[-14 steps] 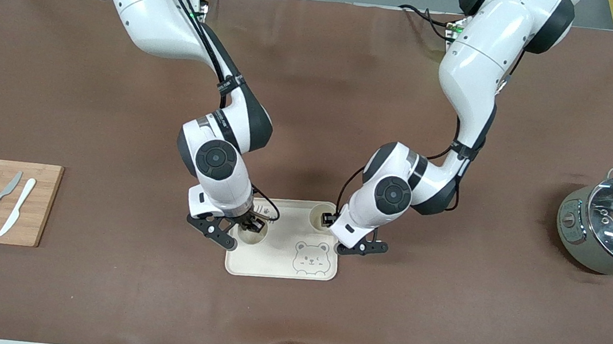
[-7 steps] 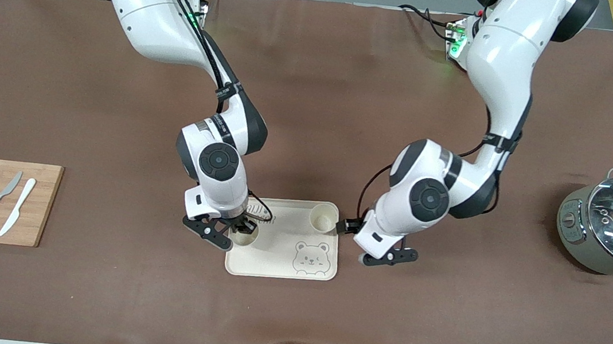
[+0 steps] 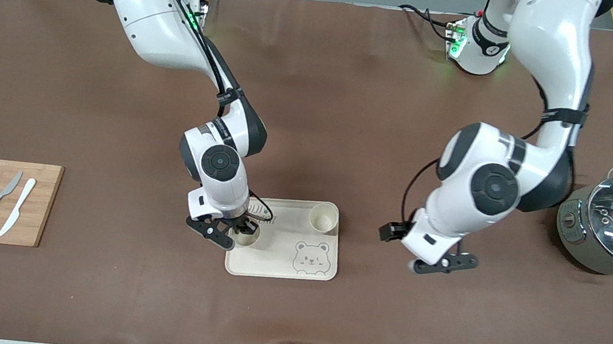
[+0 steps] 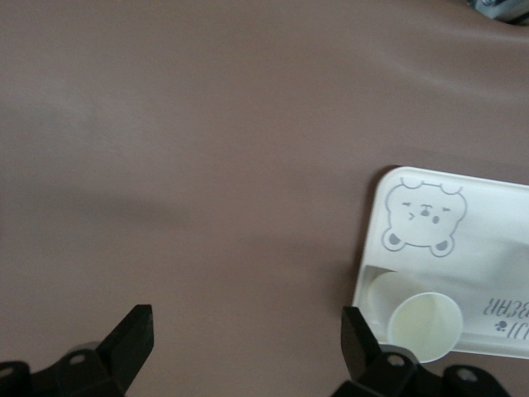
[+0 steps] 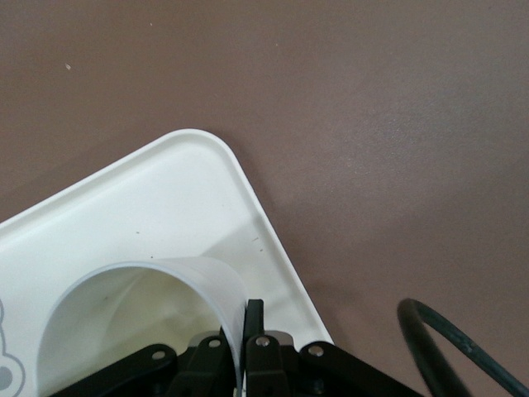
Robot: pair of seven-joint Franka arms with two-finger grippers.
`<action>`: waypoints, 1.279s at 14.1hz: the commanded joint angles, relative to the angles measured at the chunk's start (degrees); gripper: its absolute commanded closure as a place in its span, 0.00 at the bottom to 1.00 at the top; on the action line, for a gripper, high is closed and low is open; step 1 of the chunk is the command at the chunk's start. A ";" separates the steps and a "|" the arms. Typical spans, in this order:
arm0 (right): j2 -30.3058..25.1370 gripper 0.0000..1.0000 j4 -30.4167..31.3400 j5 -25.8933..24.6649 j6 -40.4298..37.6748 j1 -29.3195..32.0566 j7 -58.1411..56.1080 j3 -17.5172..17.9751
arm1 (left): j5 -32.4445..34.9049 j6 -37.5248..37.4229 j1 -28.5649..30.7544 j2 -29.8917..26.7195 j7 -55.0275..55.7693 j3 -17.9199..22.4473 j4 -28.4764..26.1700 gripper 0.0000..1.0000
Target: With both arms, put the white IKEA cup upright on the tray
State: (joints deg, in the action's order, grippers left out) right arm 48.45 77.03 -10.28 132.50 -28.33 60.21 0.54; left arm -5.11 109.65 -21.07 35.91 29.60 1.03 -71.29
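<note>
tray (image 3: 279,261) smooth cream, rounded corners | two white cups upright on it: one (image 3: 322,219) free, one (image 3: 246,235) pinched at thin rim by right gripper (image 3: 243,226), seen in right wrist view | left gripper (image 3: 437,266) spread wide over brown table (image 3: 348,113)

The front camera is looking down from high across the table (image 3: 289,320), facing both arm bases and taking in the whole top. The left wrist camera is hanging well above the brown cloth, catching the tray (image 4: 496,248) it shares with the front view, while the right wrist camera is pressing in close on the tray's corner (image 5: 198,145).
</note>
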 commanded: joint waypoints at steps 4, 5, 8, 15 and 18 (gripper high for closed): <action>0.33 1.00 0.66 -1.85 1.71 -0.06 2.46 0.42 | 3.34 -10.50 7.70 -6.46 -11.73 -0.15 -1.39 0.00; 0.42 1.00 0.66 -1.85 1.80 -0.06 2.46 0.42 | 3.61 -11.73 9.19 -7.16 -13.93 -0.15 -1.39 0.00; 0.51 0.03 0.66 -1.32 1.62 0.38 2.72 0.42 | 3.96 -14.20 12.37 -9.71 -18.25 -0.15 -1.39 0.00; -1.50 0.00 0.40 -1.58 -0.22 1.61 1.40 0.51 | 5.45 -21.05 18.35 -16.56 -28.10 -0.15 -1.39 0.00; -5.28 0.00 -0.04 -1.50 -6.53 1.53 -1.66 0.68 | 6.86 -24.91 18.35 -20.87 -28.46 -0.15 -1.39 0.00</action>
State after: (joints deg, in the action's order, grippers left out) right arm 47.13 76.33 -10.34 130.31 -27.51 60.08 0.30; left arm -0.08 87.05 -2.52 19.00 1.74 1.29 -71.26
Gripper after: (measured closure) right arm 0.000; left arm 0.000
